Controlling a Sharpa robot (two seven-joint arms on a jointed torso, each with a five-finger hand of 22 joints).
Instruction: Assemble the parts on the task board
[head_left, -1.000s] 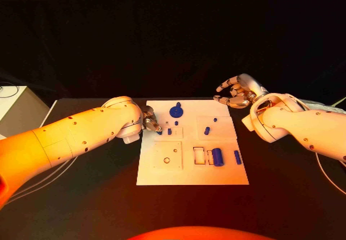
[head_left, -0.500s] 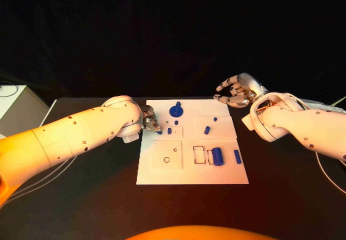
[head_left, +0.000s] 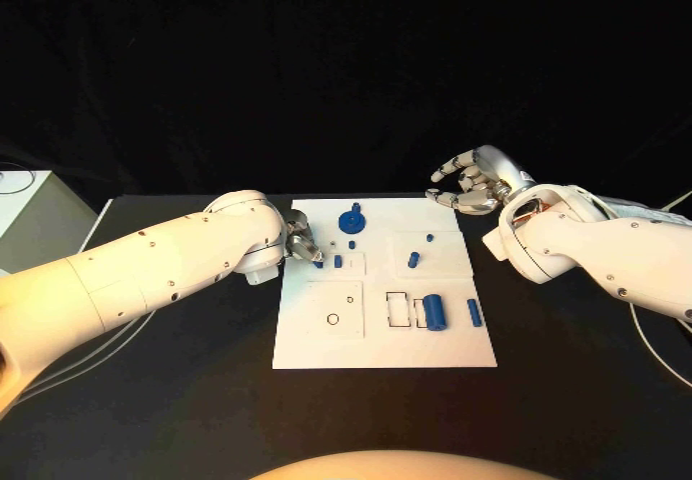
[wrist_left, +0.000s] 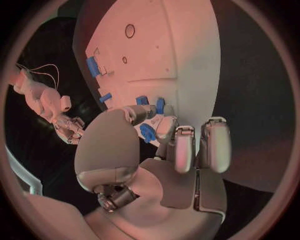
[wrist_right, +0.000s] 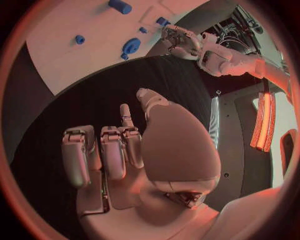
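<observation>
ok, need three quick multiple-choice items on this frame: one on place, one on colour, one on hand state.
1. Where is the silver left hand?
A. at the white task board's left edge
B. off the black table
C. over the board's near right corner

2. What colour is the large cylinder part?
A. red
B. blue
C. green

3. What is the silver right hand doing?
A. gripping the cylinder
B. pressing on the board
C. raised off the board's far right corner, holding nothing

Key: 1 A, head view shows it at the left edge; 2 B, it is blue against the white plate; 3 C, right wrist view shows its fingers apart, nothing in them.
</observation>
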